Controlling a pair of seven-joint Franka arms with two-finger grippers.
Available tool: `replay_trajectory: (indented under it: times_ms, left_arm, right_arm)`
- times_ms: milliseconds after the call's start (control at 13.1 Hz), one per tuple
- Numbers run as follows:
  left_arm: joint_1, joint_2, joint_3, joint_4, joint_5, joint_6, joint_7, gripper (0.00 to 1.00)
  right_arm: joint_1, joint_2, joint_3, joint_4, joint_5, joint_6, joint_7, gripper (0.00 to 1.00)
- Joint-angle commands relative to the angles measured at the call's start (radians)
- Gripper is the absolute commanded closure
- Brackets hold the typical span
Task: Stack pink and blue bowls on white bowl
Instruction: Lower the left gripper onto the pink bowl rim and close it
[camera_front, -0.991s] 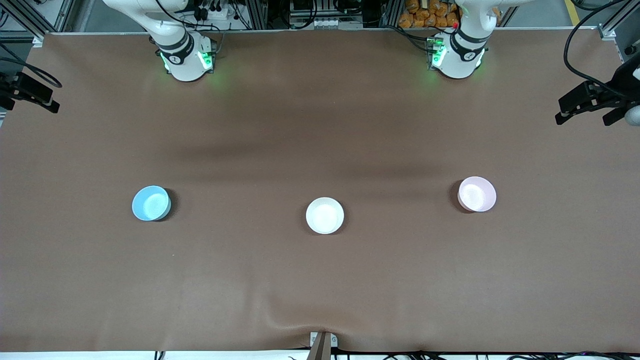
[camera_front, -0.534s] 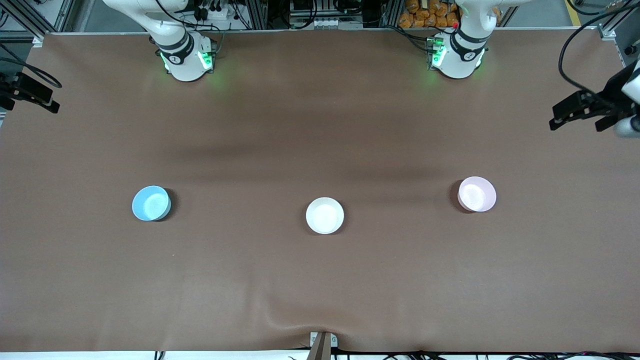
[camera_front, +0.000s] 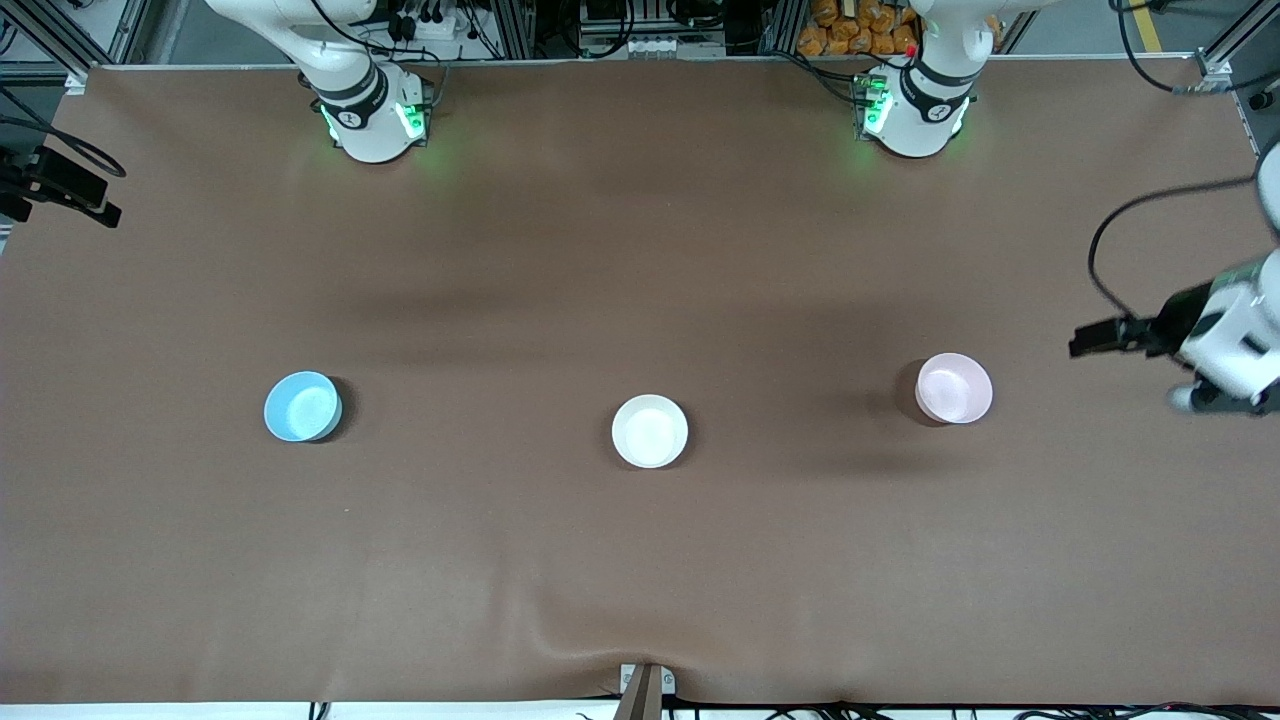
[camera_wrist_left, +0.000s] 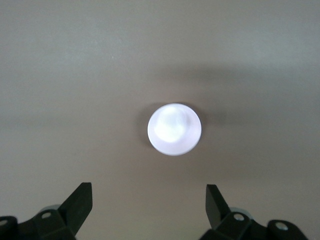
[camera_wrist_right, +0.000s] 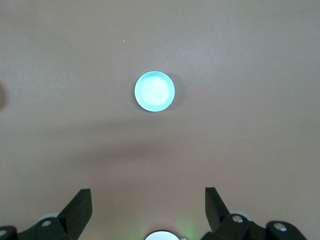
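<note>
Front view: the white bowl (camera_front: 650, 430) is seen nearest the camera, mid-table, with the blue bowl (camera_front: 302, 406) toward the right arm's end and the pink bowl (camera_front: 954, 387) toward the left arm's end. Over that end the left gripper (camera_wrist_left: 149, 202) is held spread wide, empty. The right gripper (camera_wrist_right: 148, 205) is likewise spread, empty, over the tablecloth (camera_front: 640, 560).

A: Place?
B: Robot lab. Two arm bases (camera_front: 375, 125) bolted on a brown-covered table (camera_front: 640, 560), aluminium framing (camera_front: 520, 25) and cables (camera_front: 450, 30) just above the bases.
</note>
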Motion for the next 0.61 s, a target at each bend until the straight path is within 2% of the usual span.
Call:
replay_trajectory:
  times_ms: [0,229,457,534]
  left_arm:
    - [0.012,0.077,-0.003,0.000,0.005,0.068,0.020,0.00]
    - [0.013,0.087,-0.005,-0.147,0.005,0.275,0.028,0.00]
    - [0.007,0.113,-0.008,-0.239,0.005,0.384,0.028,0.00]
    - [0.010,0.105,-0.009,-0.301,0.006,0.451,0.041,0.00]
  right_arm:
    - [-0.001,0.002,0.000,0.003,0.016,-0.001,-0.003,0.00]
    - [-0.001,0.006,0.000,0.004,0.016,0.000,-0.003,0.00]
    - [-0.001,0.008,0.000,0.003,0.016,0.000,-0.003,0.00]
    - [-0.001,0.008,0.000,0.003,0.016,0.000,-0.003,0.00]
